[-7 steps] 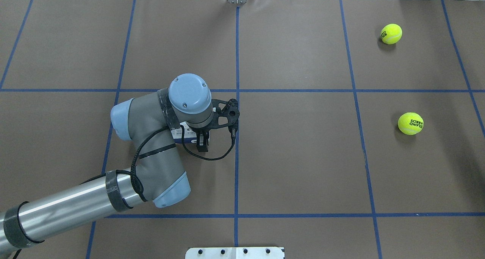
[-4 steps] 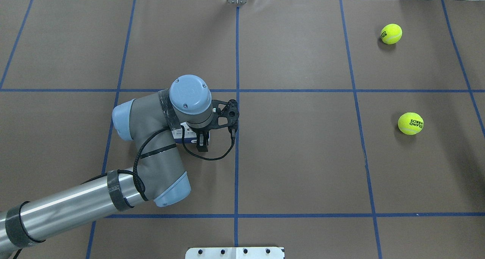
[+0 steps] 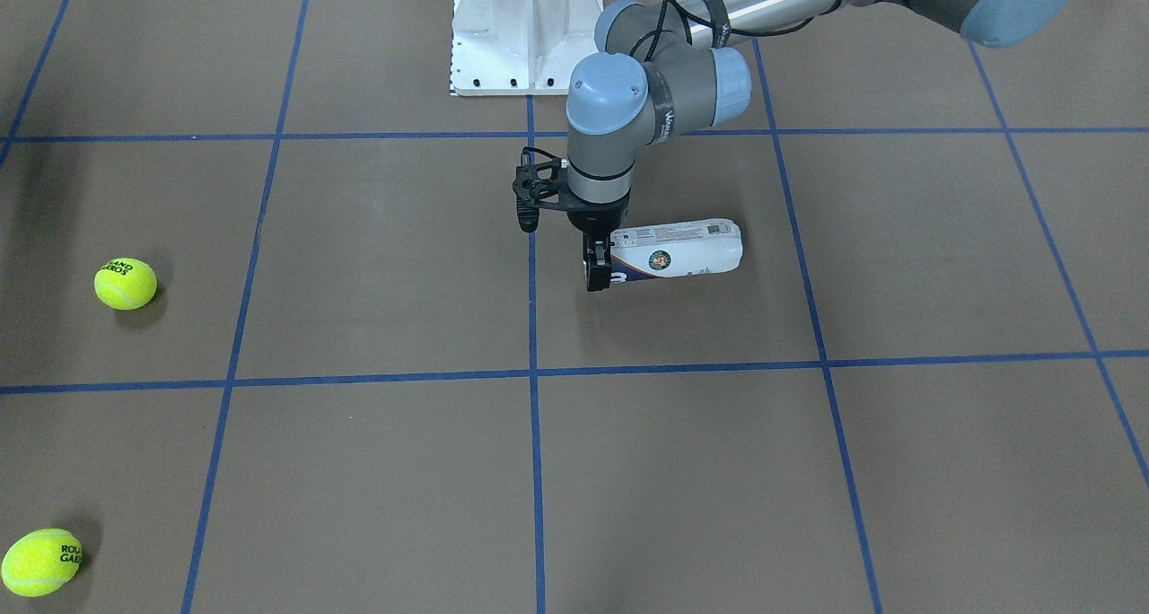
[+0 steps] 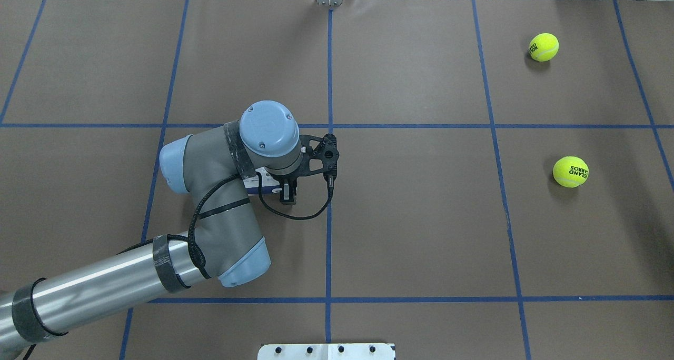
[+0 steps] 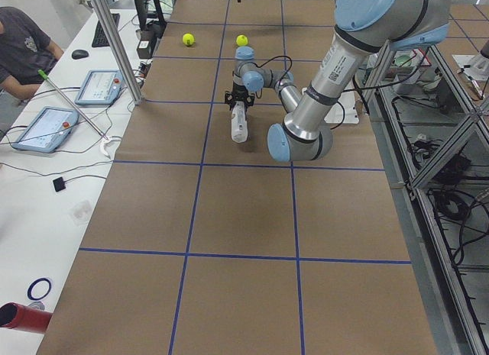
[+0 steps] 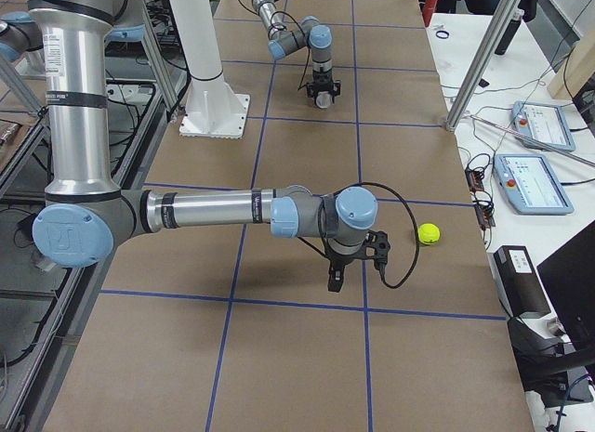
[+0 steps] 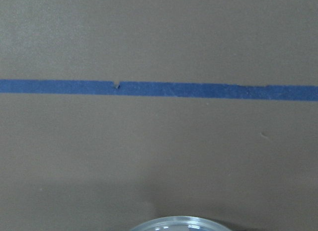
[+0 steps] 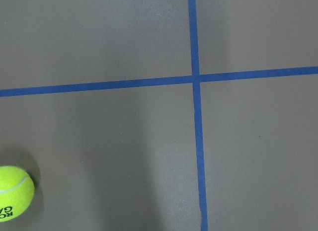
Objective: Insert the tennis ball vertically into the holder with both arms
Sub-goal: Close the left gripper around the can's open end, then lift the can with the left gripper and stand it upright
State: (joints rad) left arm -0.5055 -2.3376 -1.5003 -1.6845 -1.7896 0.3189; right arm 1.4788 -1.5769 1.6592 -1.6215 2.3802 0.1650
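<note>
The can (image 3: pixel 678 248) is lying on its side on the brown table (image 3: pixel 808 470). The left claw (image 3: pixel 596 271) is clenching it at the navy end, where the metal rim (image 7: pixel 181 223) is showing as a sliver at the bottom of the left wrist view. By my reading, the step in hand is taking hold of the can so it can be stood up. No ball is going in while the mouth is pointing sideways.

The next move is asking the left arm to swing the can upright, mouth up, and steady it there. The grip sits at one end, so the long body may be inclined to slip or twist as it tips.

The nearer ball (image 4: pixel 570 171) and the farther ball (image 4: pixel 544 47) are both sitting well apart from the can, over on the right arm's side. The right claw (image 6: pixel 334 283) is hanging above the table far from the can — it is open. Its wrist view is catching one ball at the lower left edge. Behind the can, the white base (image 3: pixel 525 30) is standing out of the way.
</note>
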